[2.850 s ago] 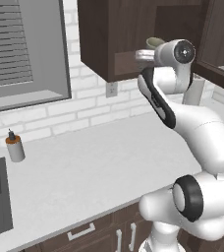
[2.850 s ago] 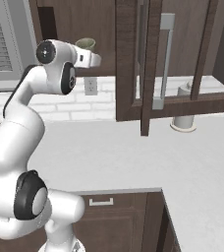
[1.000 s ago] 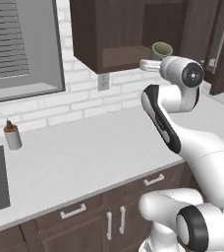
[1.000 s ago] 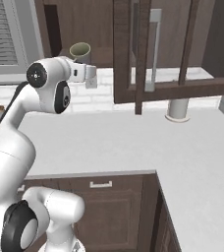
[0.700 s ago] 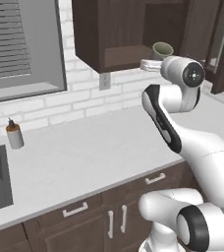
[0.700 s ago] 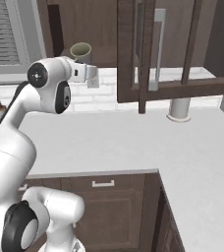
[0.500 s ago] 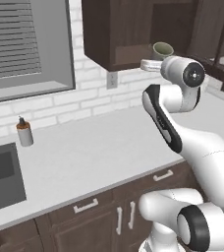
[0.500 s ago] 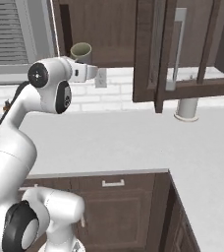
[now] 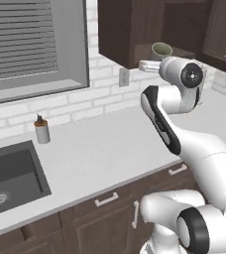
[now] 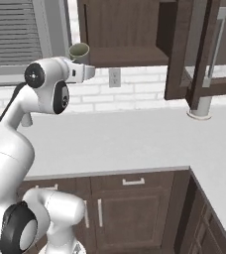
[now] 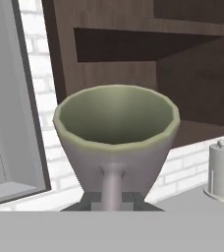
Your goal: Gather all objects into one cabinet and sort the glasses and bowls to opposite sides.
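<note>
Carrying a mug toward the cabinet.
Fingers (image 11: 112, 199) closed on the upright mug (image 11: 116, 142), held at shelf height before the open cabinet (image 11: 148, 59) for placement.

In the hand view, the gripper (image 11: 113, 201) fingertips show at 6 o'clock, on either side of the mug's handle. The cabinet (image 11: 148, 59) runs off the frame at 12 and 3 o'clock.

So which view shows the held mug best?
The hand view: the mug is close and upright, open mouth and empty inside visible. Both base views show just its rim poking up beyond the gripper.
</note>
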Robot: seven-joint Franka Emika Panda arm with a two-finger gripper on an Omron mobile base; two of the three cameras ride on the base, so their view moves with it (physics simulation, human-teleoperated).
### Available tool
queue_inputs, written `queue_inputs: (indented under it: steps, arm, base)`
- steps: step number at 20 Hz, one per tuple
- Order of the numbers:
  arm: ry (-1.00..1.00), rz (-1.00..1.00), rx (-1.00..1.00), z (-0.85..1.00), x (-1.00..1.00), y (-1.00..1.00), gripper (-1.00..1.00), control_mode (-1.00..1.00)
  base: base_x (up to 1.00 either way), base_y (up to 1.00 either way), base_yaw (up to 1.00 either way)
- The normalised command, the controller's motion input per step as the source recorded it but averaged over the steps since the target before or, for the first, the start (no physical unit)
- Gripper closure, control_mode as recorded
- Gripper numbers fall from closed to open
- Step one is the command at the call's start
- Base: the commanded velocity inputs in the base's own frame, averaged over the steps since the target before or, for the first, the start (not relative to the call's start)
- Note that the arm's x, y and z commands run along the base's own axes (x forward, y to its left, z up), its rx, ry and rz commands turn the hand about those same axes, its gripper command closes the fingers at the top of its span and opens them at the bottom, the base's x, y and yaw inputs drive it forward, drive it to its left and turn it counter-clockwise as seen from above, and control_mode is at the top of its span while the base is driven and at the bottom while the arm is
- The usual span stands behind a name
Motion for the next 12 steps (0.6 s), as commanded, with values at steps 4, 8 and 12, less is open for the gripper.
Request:
queue_inputs:
  steps: [4, 8, 12]
  arm:
    - [0.0, 0.0, 0.0, 0.0, 0.0, 0.0, 1.0, 1.0]
    - [0.0, 0.0, 0.0, 0.0, 0.0, 0.0, 1.0, 1.0]
    - [0.0, 0.0, 0.0, 0.0, 0.0, 0.0, 1.0, 1.0]
  base:
    - [-0.37, 0.0, -0.38]
    - [-0.31, 0.1, -0.33]
    - [-0.02, 0.1, -0.11]
